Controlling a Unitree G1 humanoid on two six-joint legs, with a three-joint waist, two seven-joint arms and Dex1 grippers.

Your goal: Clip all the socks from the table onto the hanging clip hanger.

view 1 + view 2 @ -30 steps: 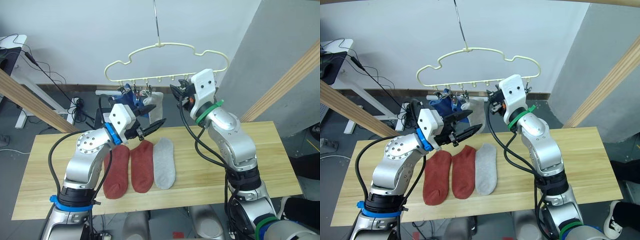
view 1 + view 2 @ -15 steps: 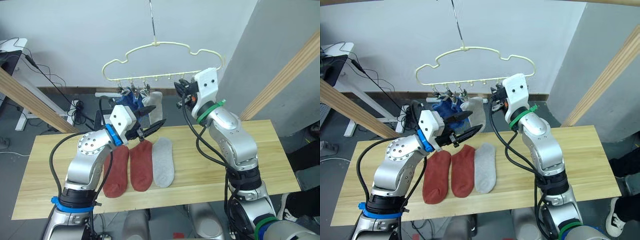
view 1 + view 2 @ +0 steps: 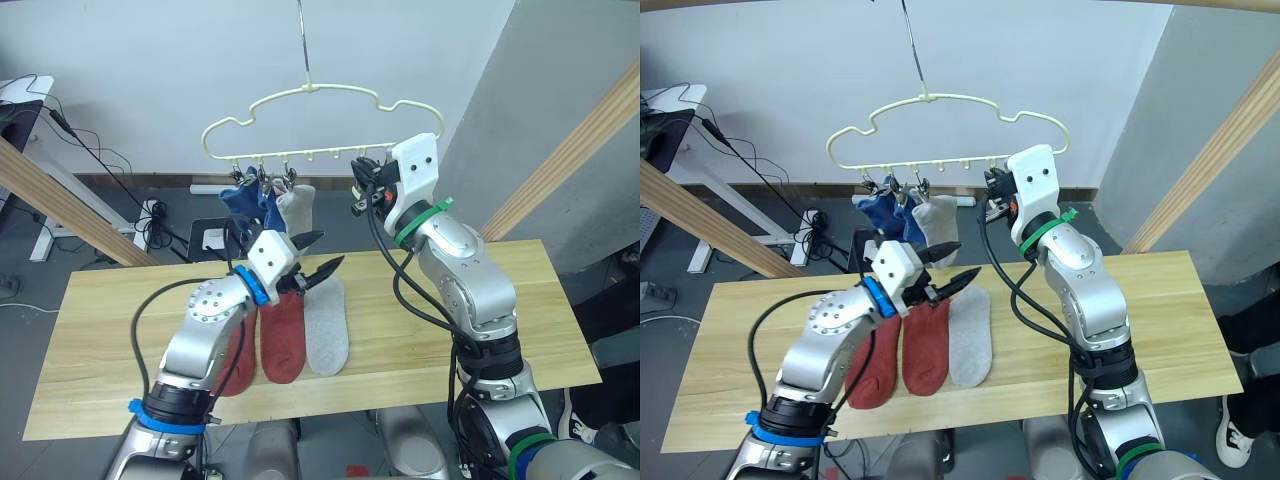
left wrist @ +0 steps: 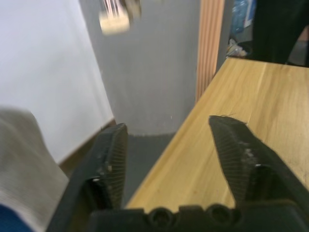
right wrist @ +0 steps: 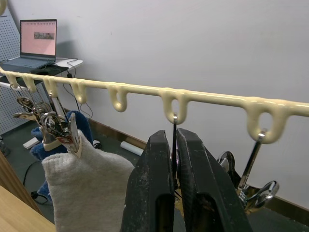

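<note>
Left tool (image 3: 322,256) hovers with its two black fingers spread apart and nothing between them, poised above the three socks left on the surface (image 3: 100,330): two rust-red socks (image 3: 283,332) lie directly below it and to its left, partly covered by the arm, and one light grey sock (image 3: 327,330) lies just beneath its tips, the three side by side and touching. Above and behind the left tool, the clip hanger (image 3: 320,125) hangs by its hook, and three socks are already clipped at its left end: two blue socks (image 3: 243,203) and one grey sock (image 3: 294,207), bunched close together. Judged from this layout, the task stands about half complete, with three socks hung and three to go. Right tool (image 5: 174,159) is raised to the hanger's lower bar, to the right of the hung socks. Its fingers are pressed together on the thin wire stem of a metal clip (image 5: 174,126) that hangs from one of the bar's loops; the clip's own body is hidden behind the fingers. Another empty clip (image 5: 256,186) hangs just beside the right tool, on the side away from the socks. The next step is probably for the left tool to descend and pick up one of the socks.
</note>
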